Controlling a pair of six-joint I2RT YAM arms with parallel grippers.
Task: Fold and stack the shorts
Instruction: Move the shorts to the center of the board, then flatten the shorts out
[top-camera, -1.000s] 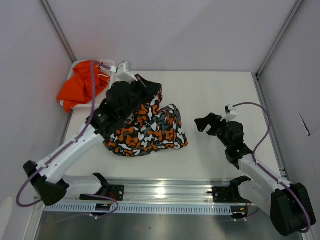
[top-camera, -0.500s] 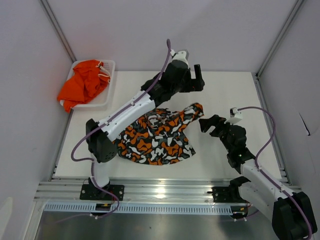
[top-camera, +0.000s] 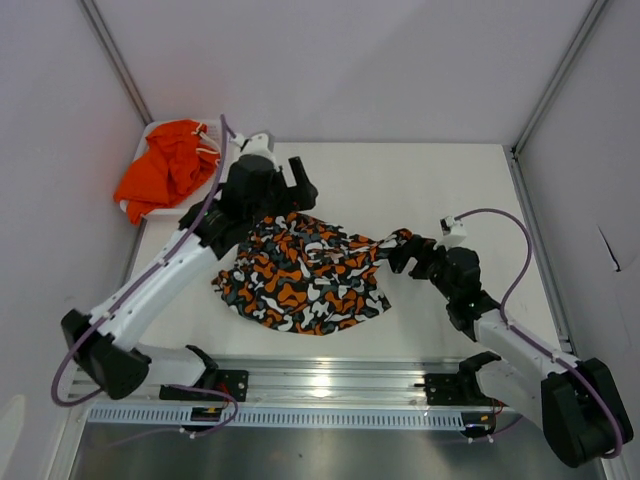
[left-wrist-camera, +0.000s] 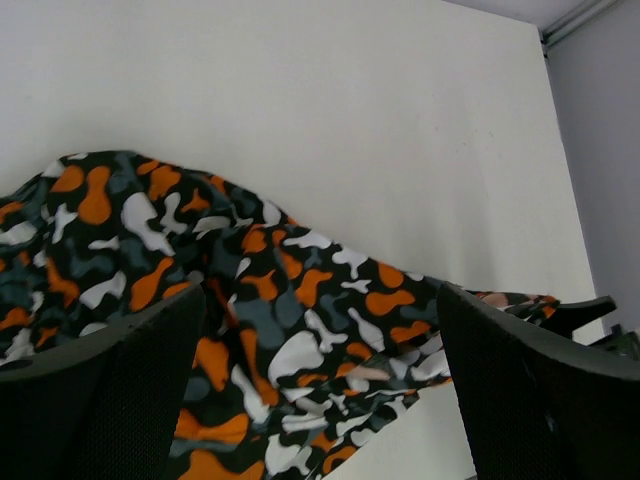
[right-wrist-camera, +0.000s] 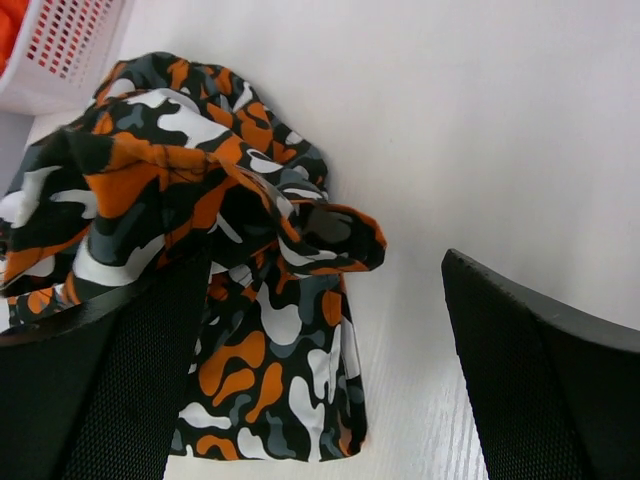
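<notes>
**Q:** Status?
**A:** My left pincer (top-camera: 300, 182) and right pincer (top-camera: 400, 250) stand wide, empty. Patterned shorts (top-camera: 300, 285) lie crumpled on the table (top-camera: 450, 180); orange shorts (top-camera: 165, 170) sit in the basket (right-wrist-camera: 60, 60).
**Q:** Procedure?
**A:** Pinch opposite edges, pull flat, then fold.

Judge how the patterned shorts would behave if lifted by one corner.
Probably floppy: the patterned shorts lie in rumpled folds on the table, so the rest would likely dangle. Likely light, since the curled edge looks thin. A push would probably bunch them, not slide them.
</notes>
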